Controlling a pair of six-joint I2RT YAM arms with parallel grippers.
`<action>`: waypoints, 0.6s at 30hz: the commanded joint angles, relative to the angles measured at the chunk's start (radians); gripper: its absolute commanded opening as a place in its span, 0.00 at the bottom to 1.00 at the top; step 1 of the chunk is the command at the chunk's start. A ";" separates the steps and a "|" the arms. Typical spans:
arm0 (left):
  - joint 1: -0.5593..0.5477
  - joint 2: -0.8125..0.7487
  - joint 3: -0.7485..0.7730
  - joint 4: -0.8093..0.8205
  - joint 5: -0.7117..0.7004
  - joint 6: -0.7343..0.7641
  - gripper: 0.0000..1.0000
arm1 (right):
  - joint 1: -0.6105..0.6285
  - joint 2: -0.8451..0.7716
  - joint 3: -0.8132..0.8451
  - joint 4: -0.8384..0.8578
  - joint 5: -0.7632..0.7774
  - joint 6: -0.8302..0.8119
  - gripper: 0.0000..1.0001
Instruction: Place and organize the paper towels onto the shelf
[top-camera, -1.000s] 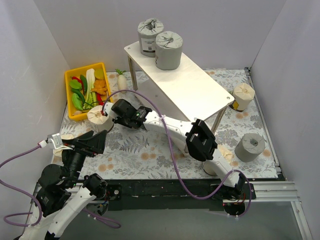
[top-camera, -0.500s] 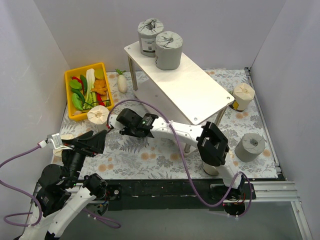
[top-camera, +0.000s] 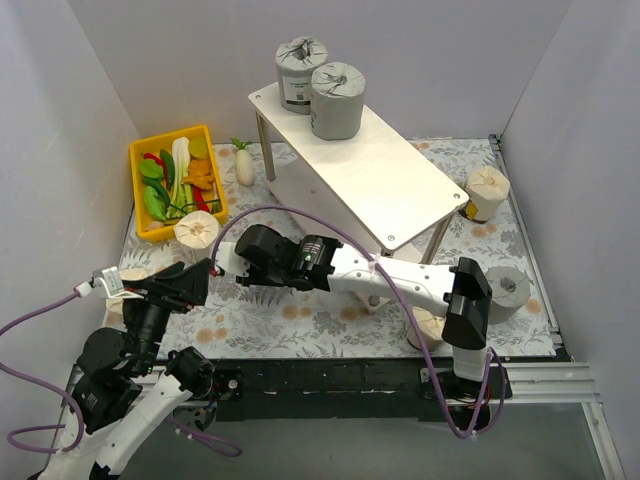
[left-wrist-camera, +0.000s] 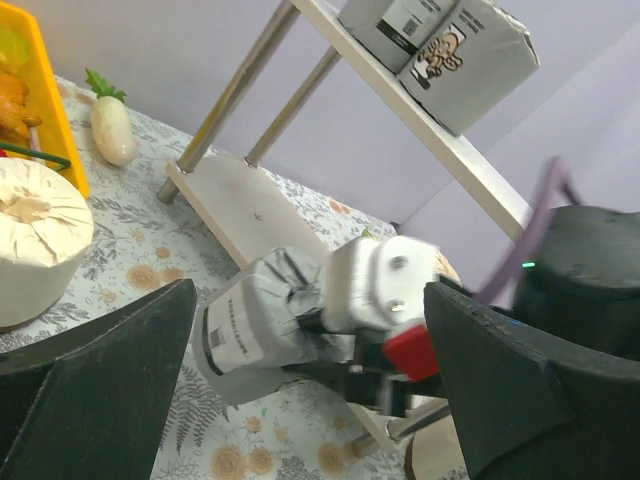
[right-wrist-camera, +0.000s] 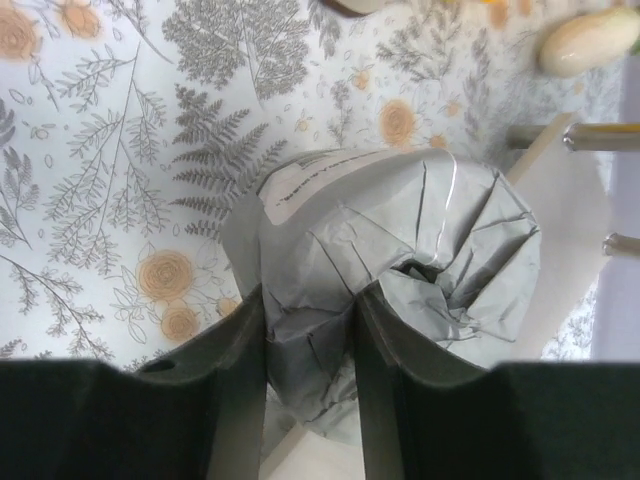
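Observation:
My right gripper (right-wrist-camera: 310, 300) is shut on the crumpled twisted wrapping of a grey paper towel roll (right-wrist-camera: 400, 260), which hangs tilted over the floral mat beside the shelf's lower board (right-wrist-camera: 570, 220). The left wrist view shows the same roll (left-wrist-camera: 250, 335) hanging from the white gripper head. My left gripper (left-wrist-camera: 310, 290) stands wide open facing it, holding nothing. The shelf (top-camera: 370, 180) carries two grey rolls (top-camera: 300, 72) (top-camera: 337, 100) at its far end. Loose rolls stand on the mat: cream ones (top-camera: 197, 232) (top-camera: 487, 192) and a grey one (top-camera: 505, 290).
A yellow bin (top-camera: 150, 205) of vegetables sits at the back left, with a white radish (top-camera: 244, 165) next to it. Another cream roll (top-camera: 430, 325) is half hidden under the right arm. Purple cables loop over the arms. Grey walls close three sides.
The right gripper has carried the grey roll toward the near side, and its elbow has swung out to the right. The left arm has stayed still.

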 joint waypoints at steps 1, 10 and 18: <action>-0.003 -0.100 0.003 -0.018 -0.019 -0.007 0.98 | 0.032 -0.078 0.207 -0.027 0.071 -0.030 0.20; -0.003 -0.100 0.002 -0.015 -0.018 -0.005 0.98 | 0.036 -0.081 0.527 0.009 0.324 -0.142 0.21; -0.003 -0.100 0.003 -0.016 -0.019 -0.004 0.98 | 0.033 -0.193 0.464 0.260 0.459 -0.304 0.21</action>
